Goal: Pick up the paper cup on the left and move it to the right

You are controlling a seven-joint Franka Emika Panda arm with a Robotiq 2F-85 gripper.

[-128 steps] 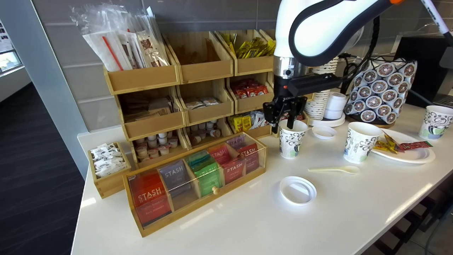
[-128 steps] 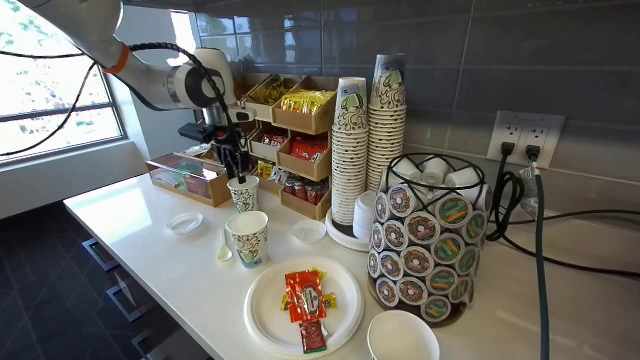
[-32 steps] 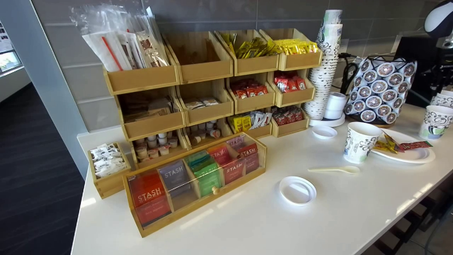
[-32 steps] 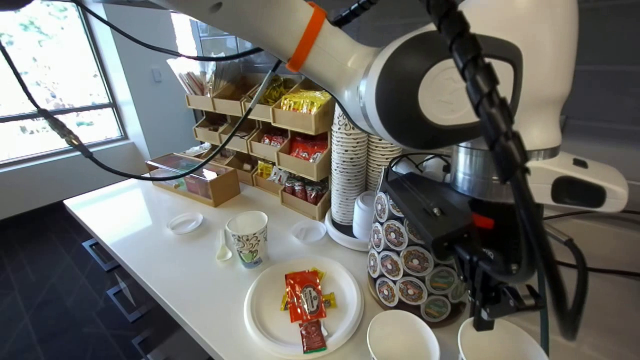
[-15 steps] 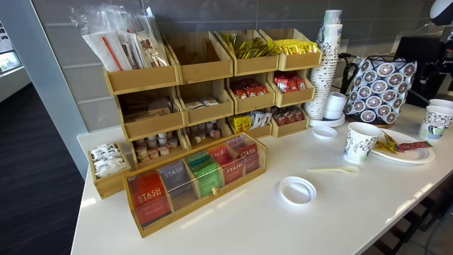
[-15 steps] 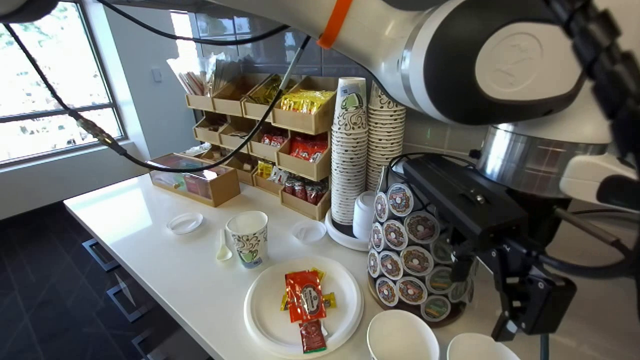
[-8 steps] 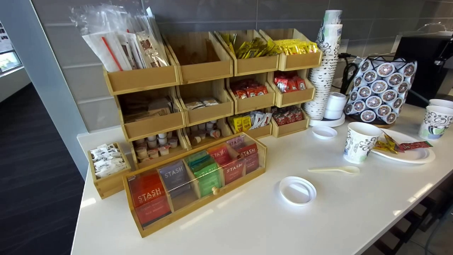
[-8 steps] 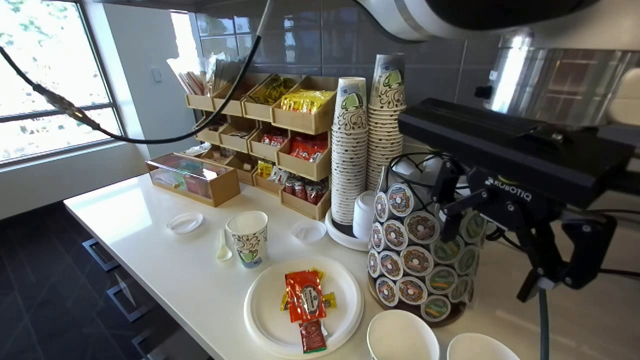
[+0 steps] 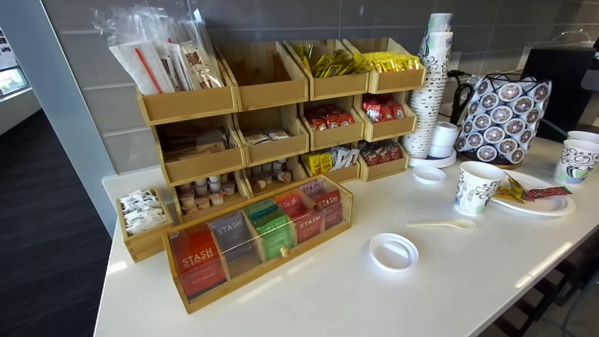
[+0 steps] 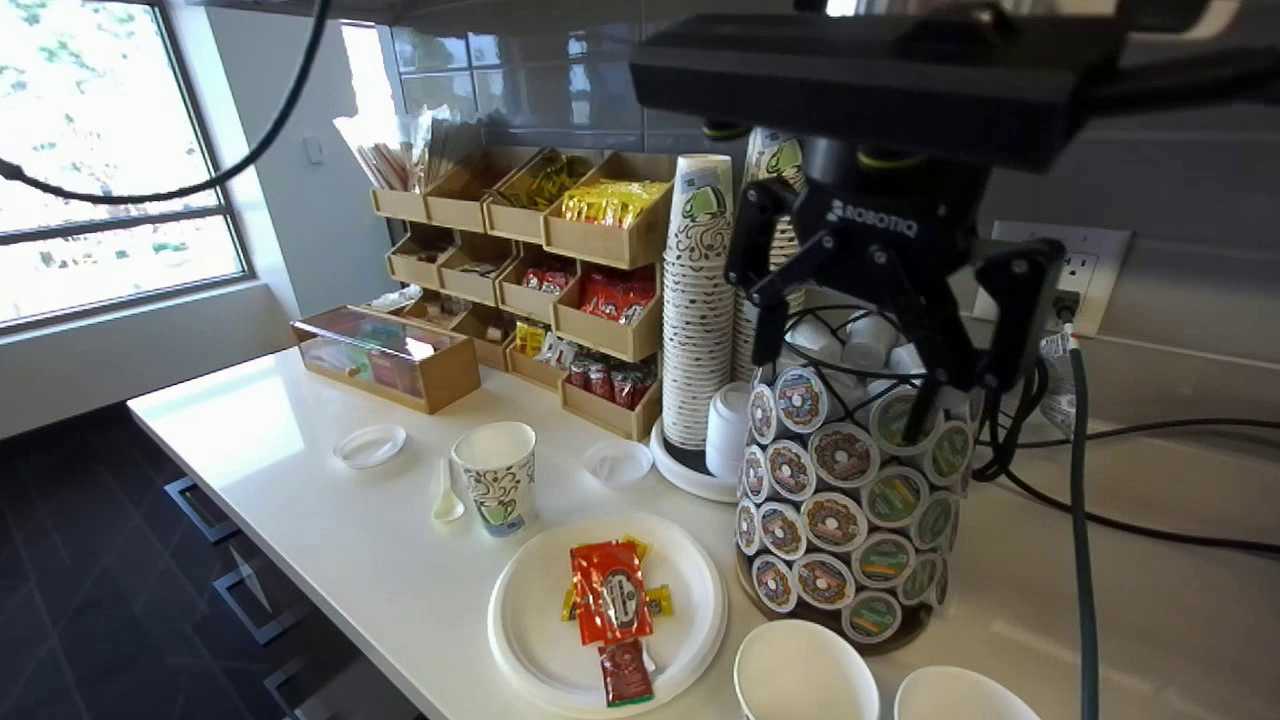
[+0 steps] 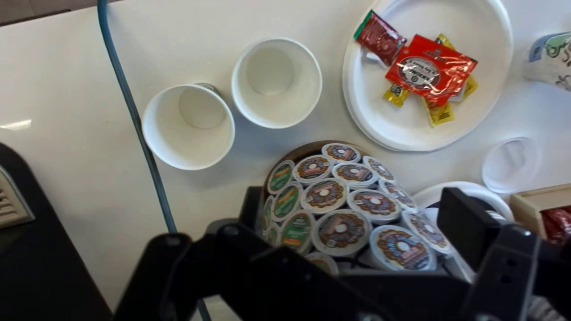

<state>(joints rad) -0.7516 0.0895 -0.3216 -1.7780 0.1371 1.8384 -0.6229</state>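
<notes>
Looked done to me, maybe just parking left: your white round-rimmed paper cup point(image 11: 189, 127) sat between a teal cord point(image 11: 133, 110) and a matching cup point(image 11: 276, 83). Your black two-finger gripper point(image 11: 352, 203) hung spread, empty.

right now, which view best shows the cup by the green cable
Wrist view: the paper cup shows its full rim from above. In an exterior view the frame crops that cup; in an exterior view another cup hides most of it.
</notes>
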